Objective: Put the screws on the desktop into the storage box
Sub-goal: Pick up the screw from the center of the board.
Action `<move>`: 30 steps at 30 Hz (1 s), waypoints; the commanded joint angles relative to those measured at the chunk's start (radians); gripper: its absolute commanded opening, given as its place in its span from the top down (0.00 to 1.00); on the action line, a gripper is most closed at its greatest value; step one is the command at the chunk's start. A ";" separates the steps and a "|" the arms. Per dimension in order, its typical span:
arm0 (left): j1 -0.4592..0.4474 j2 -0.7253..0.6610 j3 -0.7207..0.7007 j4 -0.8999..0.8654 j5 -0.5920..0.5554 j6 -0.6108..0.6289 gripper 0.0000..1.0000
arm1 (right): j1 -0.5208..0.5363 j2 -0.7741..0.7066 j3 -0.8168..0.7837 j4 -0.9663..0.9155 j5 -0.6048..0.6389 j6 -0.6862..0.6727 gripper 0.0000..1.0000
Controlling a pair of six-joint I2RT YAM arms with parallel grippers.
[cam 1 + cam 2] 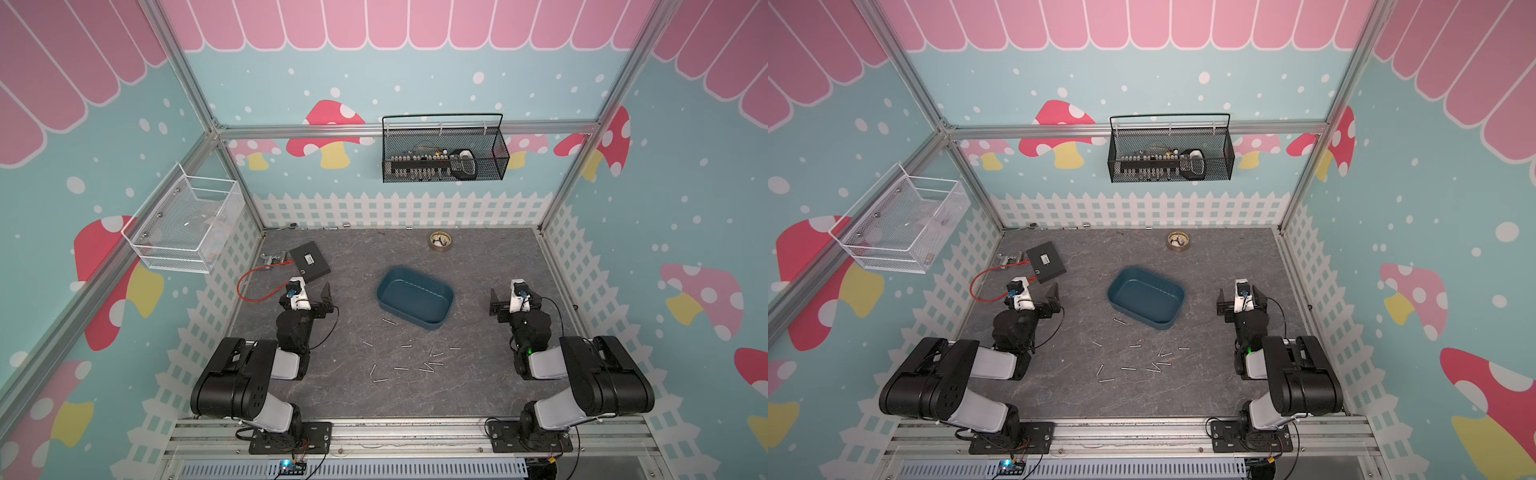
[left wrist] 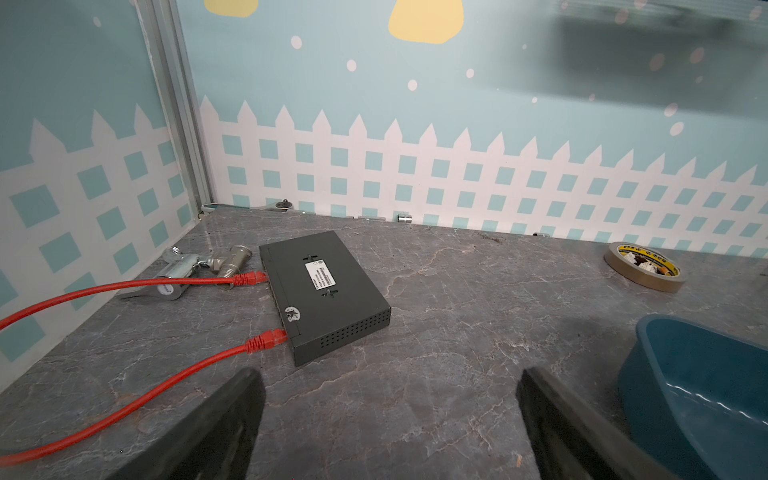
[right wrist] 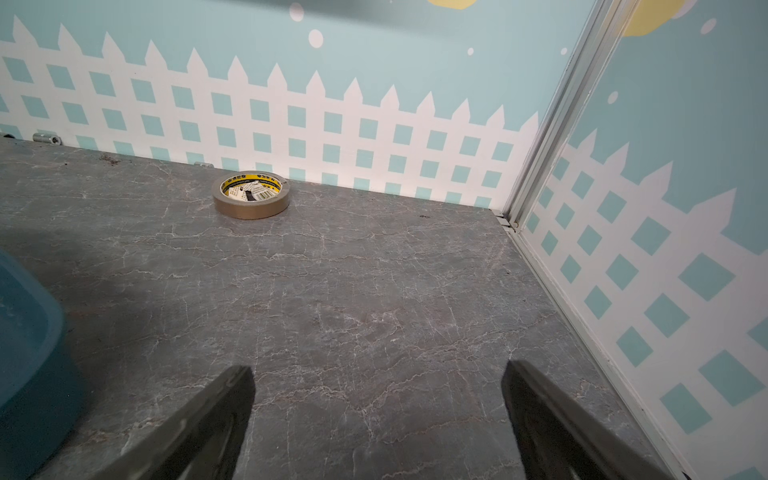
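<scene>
The dark teal storage box stands empty near the middle of the grey veined desktop. Its edge shows in the left wrist view and the right wrist view. Several thin silvery screws lie scattered in front of the box, one close to its near wall. My left gripper hovers left of the box, open and empty. To the right of the box my right gripper is also open and empty. Both wrist views miss the screws.
A black flat box with a white label lies at the back left with a red cable and a metal fitting. A tape roll sits at the back. A black mesh basket and a white wire basket hang on the walls.
</scene>
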 commanded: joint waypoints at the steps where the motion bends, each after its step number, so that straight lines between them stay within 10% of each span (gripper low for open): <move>1: 0.001 0.008 0.015 0.016 0.007 0.021 0.01 | -0.007 0.007 0.017 0.022 -0.014 -0.011 0.00; 5: -0.014 -0.024 0.036 -0.034 0.022 0.049 0.01 | -0.006 -0.080 0.062 -0.130 -0.031 -0.018 0.00; 16: -0.265 -0.169 0.514 -0.932 -0.038 -0.035 0.01 | 0.069 -0.441 0.288 -0.876 0.112 0.173 0.00; 30: -0.424 -0.239 0.617 -1.330 0.197 -0.237 0.01 | 0.399 -0.440 0.530 -1.550 0.104 0.305 0.06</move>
